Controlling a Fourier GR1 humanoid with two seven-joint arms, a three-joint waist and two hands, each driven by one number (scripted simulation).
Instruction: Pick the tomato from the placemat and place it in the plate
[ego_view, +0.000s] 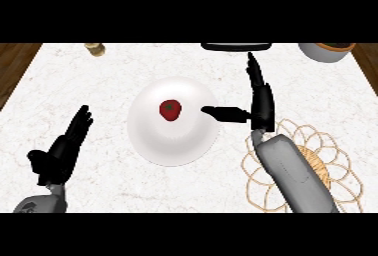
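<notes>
- Placemat (336, 165), at 4 o'clock: its middle is hidden under the right forearm (295, 175).
- Black object (233, 46), at 12 o'clock: cut off by the top edge, identity unclear.
- Bowl (325, 51), at 1 o'clock: upper part cut off.
- Small object (94, 48), at 11 o'clock: too small to identify.

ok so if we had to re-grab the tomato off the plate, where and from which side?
Likely across its round red body, thumb on one side and fingers on the other. The tomato lies in the middle of the white plate, stem end up. Come from above and from the right: the right hand is open beside the plate, thumb towards it.
</notes>
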